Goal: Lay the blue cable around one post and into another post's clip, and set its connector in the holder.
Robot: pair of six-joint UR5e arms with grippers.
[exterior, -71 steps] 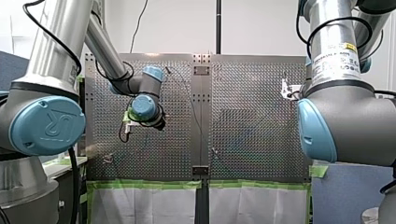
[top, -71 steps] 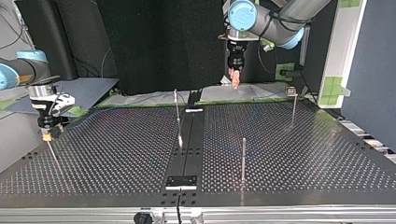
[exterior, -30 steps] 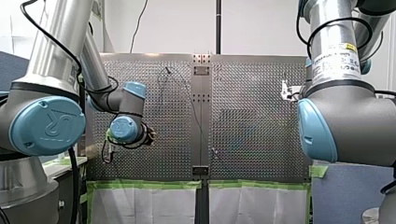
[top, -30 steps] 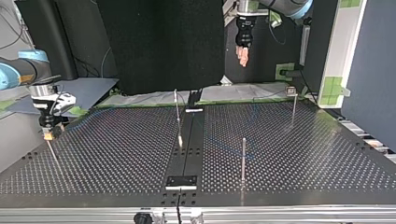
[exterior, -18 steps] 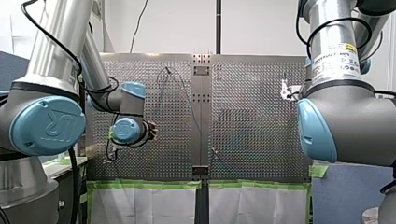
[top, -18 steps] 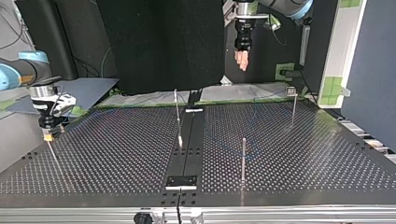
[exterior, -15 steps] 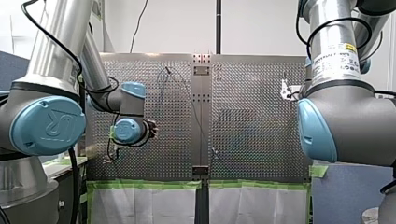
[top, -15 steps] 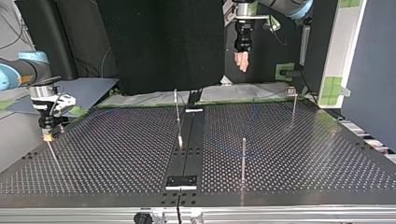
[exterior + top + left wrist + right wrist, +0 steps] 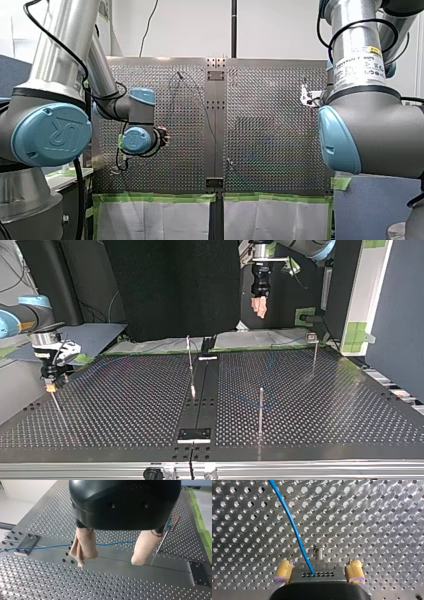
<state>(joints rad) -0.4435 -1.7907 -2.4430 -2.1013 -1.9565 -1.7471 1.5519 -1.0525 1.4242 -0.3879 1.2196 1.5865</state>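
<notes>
Surface [image 9: 300, 405] unchanged. My left hand [image 9: 259, 307] has risen clear above its far edge in the top view, pads [image 9: 85, 547] spread, empty. My right hand [image 9: 50, 385] stays over the left-edge post [image 9: 319, 552]; whether it grips, I cannot tell. Blue cable [image 9: 110, 543] lies across the surface.

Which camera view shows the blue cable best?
The right wrist view: the blue cable runs bold and close. The left wrist view shows a thin stretch, the top view a faint line, the front view hardly any.
</notes>
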